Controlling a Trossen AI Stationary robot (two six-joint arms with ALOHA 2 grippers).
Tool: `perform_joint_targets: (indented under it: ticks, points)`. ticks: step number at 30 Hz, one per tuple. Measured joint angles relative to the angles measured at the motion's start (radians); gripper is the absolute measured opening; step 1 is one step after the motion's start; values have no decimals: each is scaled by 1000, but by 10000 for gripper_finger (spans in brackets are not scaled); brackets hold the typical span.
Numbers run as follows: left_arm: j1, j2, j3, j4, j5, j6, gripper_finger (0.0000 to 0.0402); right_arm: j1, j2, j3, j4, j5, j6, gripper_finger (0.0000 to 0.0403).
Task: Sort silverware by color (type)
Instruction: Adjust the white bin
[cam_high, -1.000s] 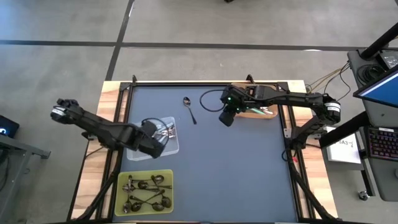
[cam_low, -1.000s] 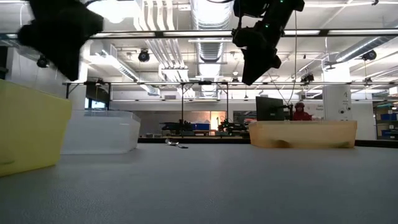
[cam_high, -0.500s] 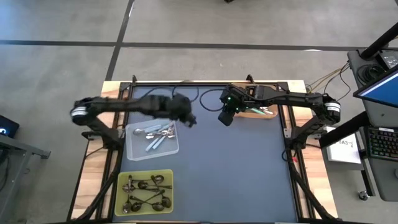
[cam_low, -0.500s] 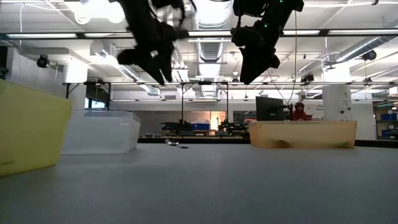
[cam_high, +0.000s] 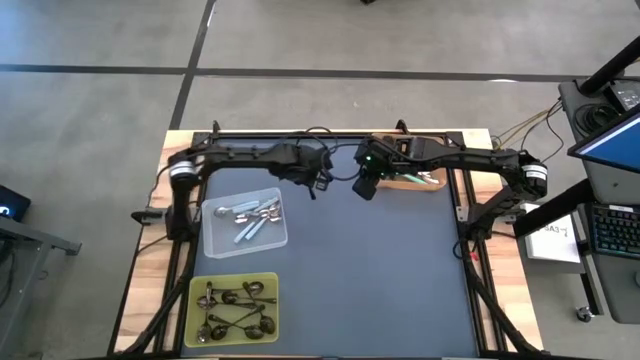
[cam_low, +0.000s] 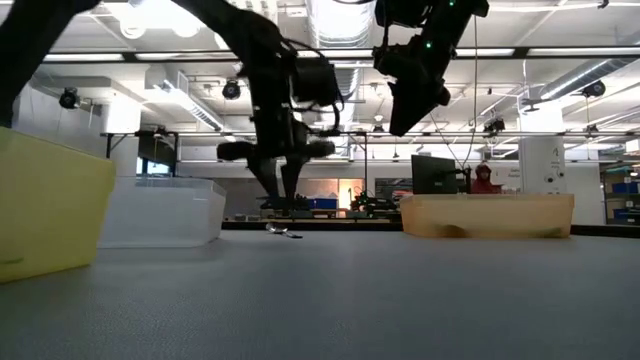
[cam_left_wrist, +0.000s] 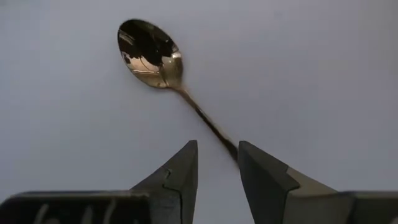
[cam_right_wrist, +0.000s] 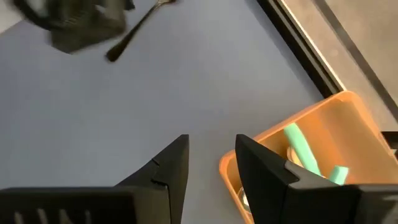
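One dark metal-handled spoon (cam_left_wrist: 186, 99) lies flat on the dark mat near the far edge, bowl up; it also shows in the low view (cam_low: 283, 232). My left gripper (cam_left_wrist: 217, 149) is open and hangs just above it (cam_low: 285, 200), a finger on either side of the handle's free end. In the high view my left gripper (cam_high: 318, 183) hides most of the spoon. My right gripper (cam_high: 365, 188) hovers open and empty beside the orange tray (cam_high: 430, 190), well above the mat (cam_low: 410, 110).
The orange tray (cam_right_wrist: 323, 124) holds teal-handled spoons (cam_right_wrist: 301, 149). A clear tray (cam_high: 215, 240) at the left holds pale blue spoons. A yellow-green tray (cam_high: 235, 280) near the front left holds several dark metal spoons. The mat's middle and right are bare.
My left arm has swung from above the clear tray toward the table's far edge and to the right, then come down over the lone spoon. The spoon has not moved.
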Motion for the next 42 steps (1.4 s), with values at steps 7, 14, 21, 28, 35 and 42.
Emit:
perform_joint_targets:
  ticks: [7, 14, 21, 28, 35, 42]
  points:
    - [8, 111, 39, 9, 9, -156, 97, -2, -2, 0, -10, 1, -22, 127]
    - [9, 150, 43, 15, 34, -238, 97, -2, -5, 0, -14, 16, -43, 128]
    - [9, 179, 48, 13, 34, -226, 87, -3, -5, 0, -21, 61, -60, 127]
    - [14, 187, 44, -12, -2, -177, 10, -3, -5, 0, -34, 62, -71, 135]
    - [16, 180, 59, -22, -6, -69, 3, -4, -5, 0, -100, 102, -81, 129]
    - [10, 133, 139, -51, -99, 78, 1, -13, -20, 0, -153, 192, -82, 132]
